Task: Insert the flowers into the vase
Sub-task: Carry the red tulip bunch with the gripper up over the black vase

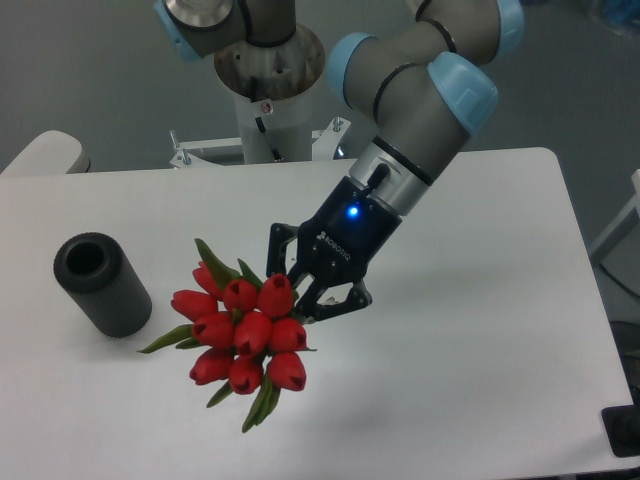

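Observation:
The flowers (pixel 245 328) are a bunch of red tulip buds with green leaves, held in the air above the white table (pixel 470 330), buds pointing toward the camera and lower left. My gripper (pixel 298 288) is shut on the bunch's stems, which are hidden behind the buds. The vase (pixel 102 284), a dark grey thick-walled cylinder with a round hole on top, stands on the table to the left of the bunch, apart from it.
The arm's base column (pixel 268 90) stands at the table's back edge. A pale rounded object (pixel 45 152) sits at the back left corner. A dark object (pixel 625 430) is at the right edge.

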Available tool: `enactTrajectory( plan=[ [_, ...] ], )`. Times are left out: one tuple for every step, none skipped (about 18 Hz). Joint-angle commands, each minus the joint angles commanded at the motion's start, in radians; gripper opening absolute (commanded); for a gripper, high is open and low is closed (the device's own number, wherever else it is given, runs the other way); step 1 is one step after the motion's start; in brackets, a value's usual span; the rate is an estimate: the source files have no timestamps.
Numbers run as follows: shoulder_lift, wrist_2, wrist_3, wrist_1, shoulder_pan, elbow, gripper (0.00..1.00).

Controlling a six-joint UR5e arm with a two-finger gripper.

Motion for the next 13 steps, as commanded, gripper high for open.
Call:
enactTrajectory(
  plan=[
    [0.000,0.000,0.000,0.005,-0.008,-0.005,0.15],
    [0.002,0.002,0.000,0.005,-0.009,-0.009,0.15],
    [0.002,0.002,0.001,0.011,-0.011,-0.011,0.15],
    [0.002,0.000,0.000,0.012,-0.012,-0.009,0.16],
    [0.002,0.000,0.000,0.012,-0.012,-0.011,0.19],
    [0.002,-0.003,-0.002,0.011,-0.015,-0.012,0.20],
    [0.002,-0.017,-0.008,0.012,-0.024,-0.012,0.19],
    [0.002,-0.037,-0.023,0.012,-0.032,-0.011,0.19],
    [0.002,-0.061,-0.034,0.014,-0.035,-0.009,0.18],
    [0.002,-0.083,-0.035,0.017,-0.035,-0.011,0.18],
    [0.002,-0.098,-0.035,0.018,-0.035,-0.012,0.18],
    [0.002,-0.115,-0.037,0.018,-0.038,-0.012,0.18],
    [0.002,-0.135,-0.041,0.017,-0.040,-0.017,0.18]
  ],
)
